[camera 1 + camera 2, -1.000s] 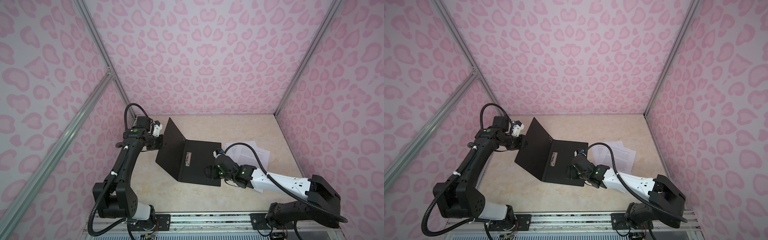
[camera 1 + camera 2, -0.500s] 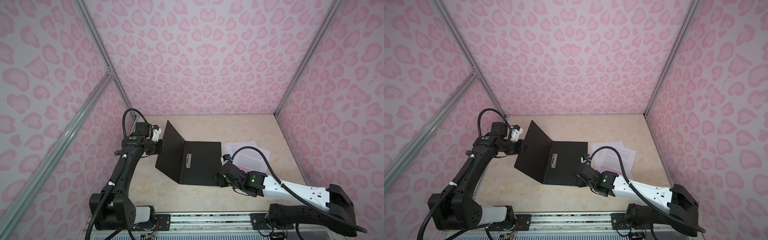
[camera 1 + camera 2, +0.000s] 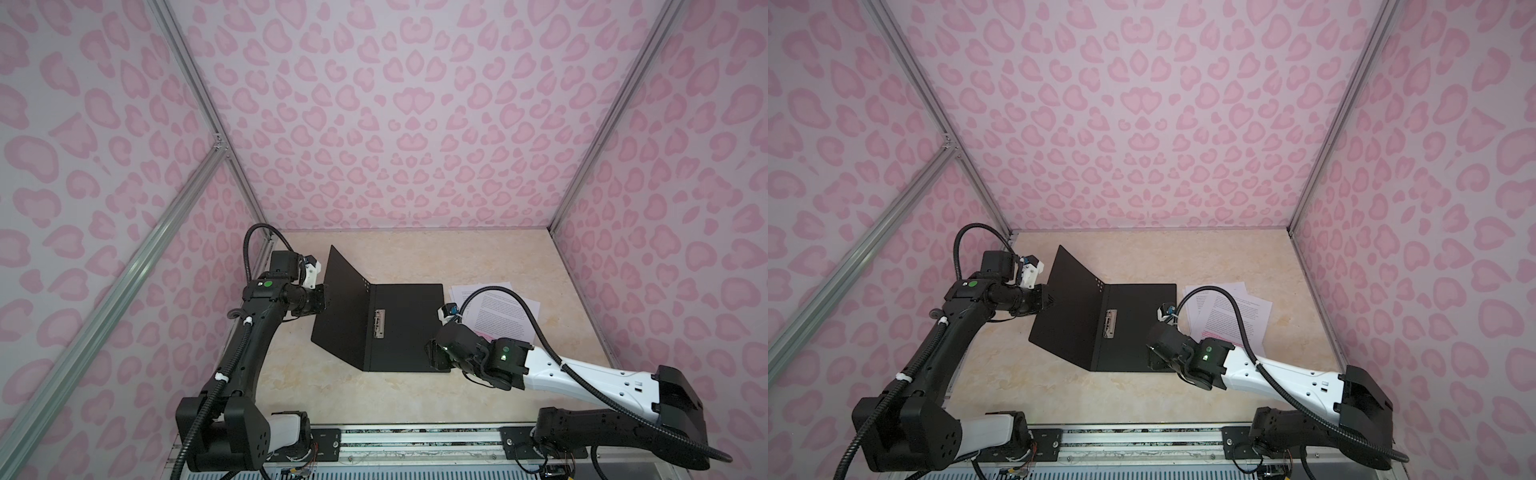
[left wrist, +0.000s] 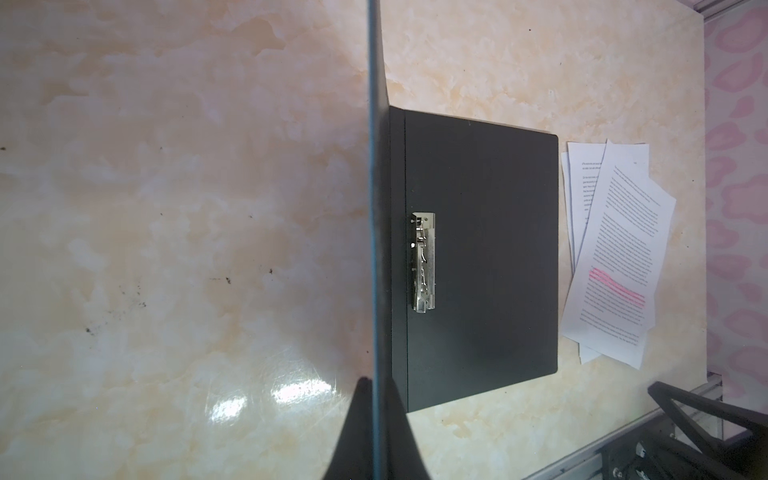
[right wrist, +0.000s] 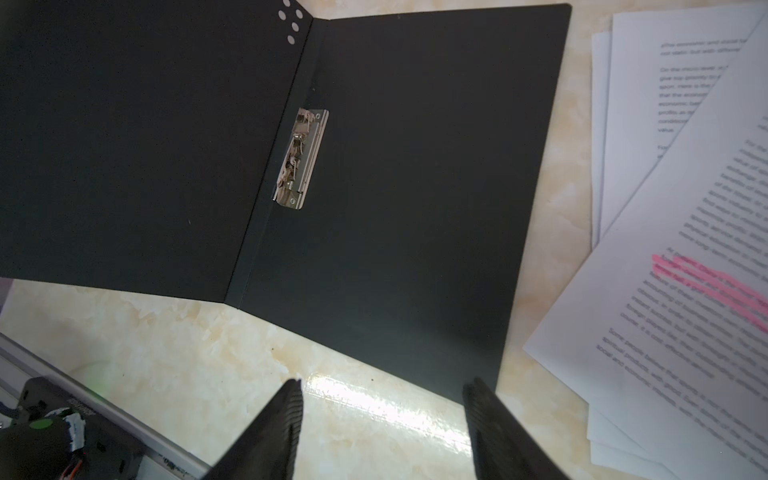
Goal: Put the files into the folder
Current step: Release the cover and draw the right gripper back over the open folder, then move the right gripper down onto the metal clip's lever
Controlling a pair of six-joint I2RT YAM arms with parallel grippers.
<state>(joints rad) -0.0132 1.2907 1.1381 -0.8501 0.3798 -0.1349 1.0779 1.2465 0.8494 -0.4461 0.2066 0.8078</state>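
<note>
Now the folder (image 3: 399,328) lies spread at the middle of the bench (image 3: 374,395), its left cover raised and pinched by the left gripper (image 4: 376,380). The right gripper (image 5: 382,386) hovers with jaws wide and empty at its near right corner. The files (image 3: 498,316) lie just beside, toward the right edge.

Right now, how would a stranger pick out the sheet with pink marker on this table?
Find the open black folder on the marble table. Beside its flat half, on the robot's right, white sheets lie fanned. The topmost sheet, tilted, alone has pink highlighted lines.
</note>
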